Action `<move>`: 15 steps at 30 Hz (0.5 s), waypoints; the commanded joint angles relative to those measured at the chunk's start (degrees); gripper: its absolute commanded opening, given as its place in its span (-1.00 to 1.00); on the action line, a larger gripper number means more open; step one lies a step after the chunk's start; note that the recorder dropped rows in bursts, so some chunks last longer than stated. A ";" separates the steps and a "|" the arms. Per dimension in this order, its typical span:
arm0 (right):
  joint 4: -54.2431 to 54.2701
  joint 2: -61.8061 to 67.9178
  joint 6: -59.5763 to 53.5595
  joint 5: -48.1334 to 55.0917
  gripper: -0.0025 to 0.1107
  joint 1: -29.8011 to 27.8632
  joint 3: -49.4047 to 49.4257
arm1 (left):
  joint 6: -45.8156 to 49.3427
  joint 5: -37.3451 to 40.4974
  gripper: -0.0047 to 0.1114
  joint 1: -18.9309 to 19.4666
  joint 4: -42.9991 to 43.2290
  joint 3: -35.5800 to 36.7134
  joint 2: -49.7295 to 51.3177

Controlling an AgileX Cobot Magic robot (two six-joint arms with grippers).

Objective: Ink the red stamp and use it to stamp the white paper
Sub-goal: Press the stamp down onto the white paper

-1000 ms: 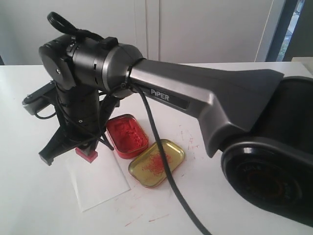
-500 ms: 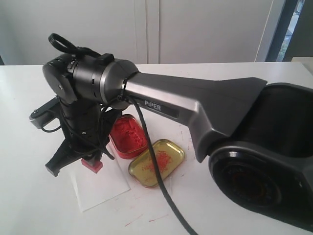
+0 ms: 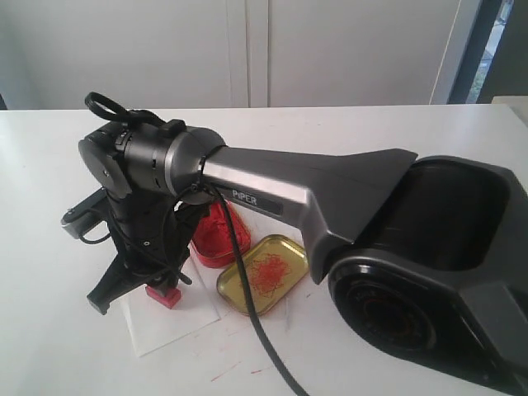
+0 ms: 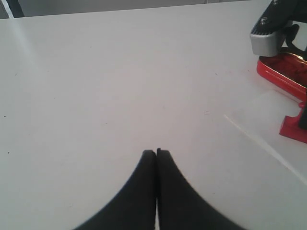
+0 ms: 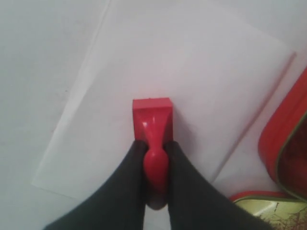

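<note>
**Bright, soft daylight; wrist views lose detail**

The exterior view is evenly lit, with daylight showing at a window strip (image 3: 497, 45) at the far right. The white table (image 3: 49, 165) is close to washed out. Only a soft, pale shadow lies under the right arm (image 3: 330, 186), whose grey shell carries a broad sheen. The gold lid (image 3: 299, 262) glints at its rim. In the right wrist view the white paper (image 5: 192, 72) barely separates from the table. There the red stamp (image 5: 152, 112) bears a small glare spot, and the right gripper (image 5: 153, 143), nearest the lens, is blurred. In the left wrist view the left gripper (image 4: 156, 153) reads as a flat black silhouette against the bright table.
</note>
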 commanded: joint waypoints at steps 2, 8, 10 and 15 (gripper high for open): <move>0.59 3.50 0.00 0.17 -0.96 -0.14 0.24 | -0.10 -0.21 -0.92 0.22 -0.35 -0.12 0.40; 0.80 3.77 0.00 0.17 -0.96 -0.14 0.24 | -0.10 -0.21 -0.92 0.22 -0.35 -0.12 0.40; 0.80 3.77 0.00 0.17 -0.96 -0.14 0.24 | -0.10 -0.21 -0.92 0.22 -0.35 -0.12 0.40; 0.03 2.76 0.00 0.17 -0.96 -0.14 -0.01 | -0.10 -0.21 -0.92 0.22 -0.35 -0.12 0.40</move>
